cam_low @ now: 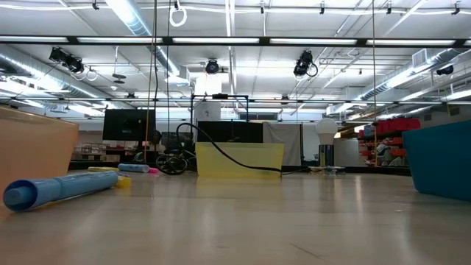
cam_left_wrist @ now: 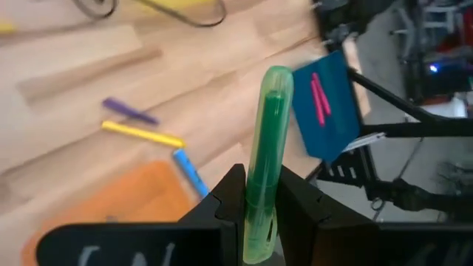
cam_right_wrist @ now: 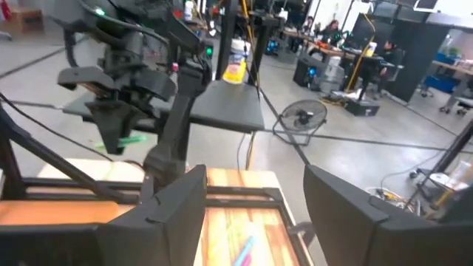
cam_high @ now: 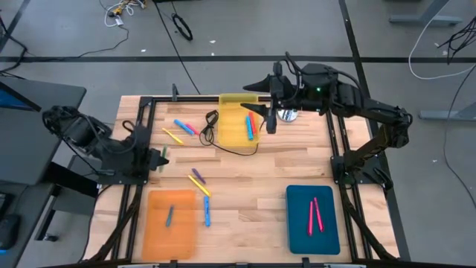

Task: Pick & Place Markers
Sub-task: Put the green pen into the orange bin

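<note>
Left wrist view showed the left gripper (cam_left_wrist: 260, 214) clenched on a green marker (cam_left_wrist: 264, 159), its two dark fingers (cam_left_wrist: 225, 203) pressing the barrel from both sides while the rounded cap end stuck out well past the tips. From above, that gripper (cam_high: 161, 156) sat at the table's left edge, just above the orange tray (cam_high: 184, 240), with the green marker (cam_high: 163, 155) showing only as a small sliver at its tip.

The right gripper (cam_right_wrist: 255, 196) had its fingers (cam_right_wrist: 177, 199) about half open with nothing between them. In the high view it hung (cam_high: 266, 113) over the right part of the yellow tray (cam_high: 227, 119) at the table's far edge.

Inside the yellow tray lay a blue marker and an orange-red marker (cam_high: 249, 125) side by side. Left of that tray, on the bare wood, rested a blue marker (cam_high: 182, 125), a pink one (cam_high: 193, 129) and a yellow one (cam_high: 172, 136), close together. A thin black cable (cam_high: 212, 126) looped across the tray's near corner. Near the table's middle a purple marker (cam_high: 198, 175), a yellow marker (cam_high: 198, 186) and a blue marker (cam_high: 207, 211) lay beside the orange tray, which held one grey-blue marker (cam_high: 170, 215). The teal tray (cam_high: 299, 227) at the near right held two pink markers (cam_high: 315, 214).

In the low view a blue marker (cam_low: 59, 190) lay on its side in the left foreground.
</note>
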Action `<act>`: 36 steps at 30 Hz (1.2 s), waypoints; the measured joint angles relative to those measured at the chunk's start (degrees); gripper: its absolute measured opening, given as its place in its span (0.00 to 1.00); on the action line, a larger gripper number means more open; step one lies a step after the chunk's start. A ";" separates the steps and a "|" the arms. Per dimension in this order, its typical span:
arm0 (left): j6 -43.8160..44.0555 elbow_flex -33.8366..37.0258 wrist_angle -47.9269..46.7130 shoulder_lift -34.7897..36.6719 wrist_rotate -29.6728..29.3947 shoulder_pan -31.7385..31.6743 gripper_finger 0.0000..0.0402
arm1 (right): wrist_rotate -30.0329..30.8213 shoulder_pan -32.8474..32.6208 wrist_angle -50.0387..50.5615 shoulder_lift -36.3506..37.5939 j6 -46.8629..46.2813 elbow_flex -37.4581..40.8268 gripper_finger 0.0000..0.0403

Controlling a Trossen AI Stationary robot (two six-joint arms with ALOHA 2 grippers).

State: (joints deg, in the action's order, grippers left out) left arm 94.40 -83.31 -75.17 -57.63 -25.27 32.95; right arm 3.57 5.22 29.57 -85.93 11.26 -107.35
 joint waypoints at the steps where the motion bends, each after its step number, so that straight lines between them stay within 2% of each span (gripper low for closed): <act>1: 1.62 0.00 -1.04 -0.32 0.04 0.65 0.13 | -0.06 0.19 0.56 0.00 -0.01 0.00 0.56; 8: 13.48 0.02 -7.68 -2.54 0.46 5.40 0.13 | -2.12 1.19 1.91 0.00 0.29 0.00 0.56; 13: 19.53 0.03 -8.49 -3.59 1.28 7.91 0.13 | -2.14 1.19 1.84 0.00 1.33 0.00 0.56; 17: 23.54 0.02 -9.12 -6.26 4.81 9.01 0.13 | -2.12 1.19 1.82 0.00 1.28 0.00 0.55; 22: 26.63 0.04 -10.21 -10.04 9.33 10.12 0.13 | -2.12 1.19 1.72 0.00 1.47 0.00 0.55; 29: 28.72 0.60 -10.36 -13.58 11.54 11.08 0.13 | -2.12 1.19 1.70 0.00 1.47 0.00 0.55; 36: 29.55 8.91 -1.81 -13.71 15.78 10.60 0.13 | -2.12 1.19 1.72 -0.02 1.49 0.00 0.55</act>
State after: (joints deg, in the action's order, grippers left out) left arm 123.95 -74.39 -76.99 -71.35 -9.49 43.55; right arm 1.45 6.42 31.29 -85.95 12.75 -107.35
